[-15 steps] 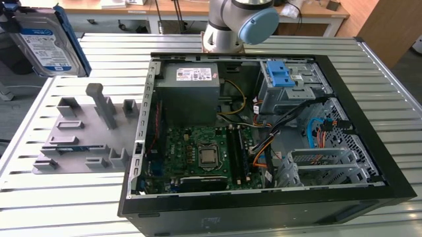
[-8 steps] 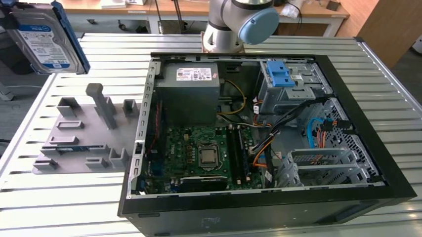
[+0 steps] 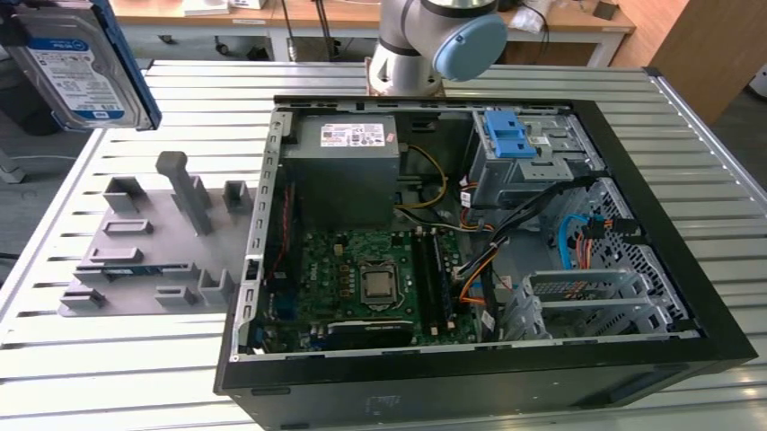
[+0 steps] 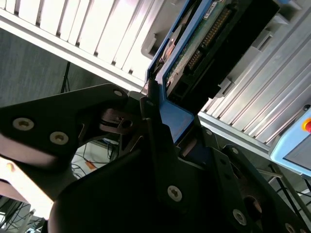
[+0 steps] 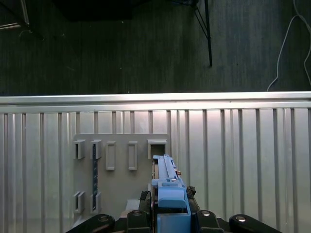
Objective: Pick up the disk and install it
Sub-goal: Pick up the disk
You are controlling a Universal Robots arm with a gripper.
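Observation:
The disk [image 3: 78,76], a silver drive with a blue-and-white label in a blue bracket, hangs upright in the air at the exterior view's upper left, above the table's edge and the grey holder [image 3: 156,242]. In the first wrist view I see the disk [image 5: 167,179] edge-on, standing up from my gripper [image 5: 170,216], over the holder's slots [image 5: 121,160]. In the second wrist view my gripper [image 4: 163,114] is shut on the disk's blue bracket [image 4: 177,119], and the drive's circuit-board side [image 4: 204,36] is in view.
An open black computer case [image 3: 671,269] lies on the slatted metal table [image 3: 108,377], with a motherboard [image 3: 372,278], a grey power supply [image 3: 348,153] and a drive bay with a blue latch [image 3: 509,135]. The arm's base [image 3: 432,45] stands behind the case.

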